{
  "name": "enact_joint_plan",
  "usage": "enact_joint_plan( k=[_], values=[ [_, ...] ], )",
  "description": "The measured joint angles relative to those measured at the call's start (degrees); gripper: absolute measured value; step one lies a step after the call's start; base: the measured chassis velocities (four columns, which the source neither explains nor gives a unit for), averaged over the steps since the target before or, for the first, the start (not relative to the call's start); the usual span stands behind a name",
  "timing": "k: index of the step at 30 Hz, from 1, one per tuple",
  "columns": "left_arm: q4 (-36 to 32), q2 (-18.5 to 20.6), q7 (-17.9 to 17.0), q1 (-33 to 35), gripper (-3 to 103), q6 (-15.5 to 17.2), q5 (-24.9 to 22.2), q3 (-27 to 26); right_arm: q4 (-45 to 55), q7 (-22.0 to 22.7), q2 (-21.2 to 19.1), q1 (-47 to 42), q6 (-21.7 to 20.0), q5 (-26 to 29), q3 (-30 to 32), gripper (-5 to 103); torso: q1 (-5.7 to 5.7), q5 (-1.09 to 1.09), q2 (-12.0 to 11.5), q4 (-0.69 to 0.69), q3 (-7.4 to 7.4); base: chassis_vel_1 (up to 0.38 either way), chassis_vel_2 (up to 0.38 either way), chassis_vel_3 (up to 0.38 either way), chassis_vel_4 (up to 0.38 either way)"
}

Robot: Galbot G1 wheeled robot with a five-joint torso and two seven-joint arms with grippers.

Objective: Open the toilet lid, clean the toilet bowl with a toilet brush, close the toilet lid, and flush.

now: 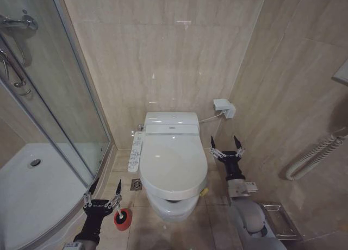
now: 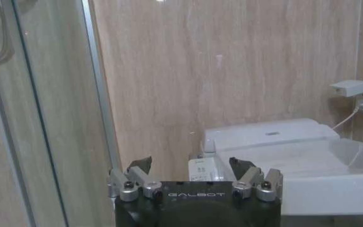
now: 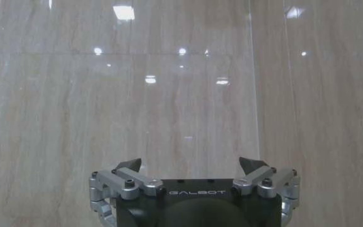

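The toilet lid point(image 1: 173, 160) is a glossy white oval lying shut over the toilet bowl point(image 1: 171, 209), whose basin is hidden; I also see the toilet lid point(image 2: 307, 163) in the left wrist view. The toilet brush point(image 1: 123, 219) stands on the floor left of the toilet, in a round red holder. My left gripper point(image 1: 107, 186) is open, hovering just above and left of the brush. On the toilet's right side my right gripper point(image 1: 226, 142) is open, beside the lid and apart from it. In the wrist views, left gripper point(image 2: 191, 165) and right gripper point(image 3: 191, 164) hold nothing.
A long white button panel point(image 1: 135, 150) runs along the toilet's left side. A glass shower enclosure point(image 1: 60, 108) with a white tray point(image 1: 32, 190) stands at left. A wall socket point(image 1: 224, 107) sits behind, a white hose point(image 1: 315, 157) hangs at right, and a floor drain point(image 1: 136, 184) lies nearby.
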Motion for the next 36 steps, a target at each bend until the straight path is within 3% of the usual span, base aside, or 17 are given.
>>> enact_joint_plan(
  k=[36],
  values=[
    [0.0, 0.0, 0.0, 0.0, 82, 0.0, 0.0, 0.0, 0.3, 0.3, 0.6, -2.1, 1.5, -0.3, 1.5, 100, 0.0, 0.0, 0.0, 0.01, 0.0, 0.039, -0.005, -0.036, 0.004]
  ],
)
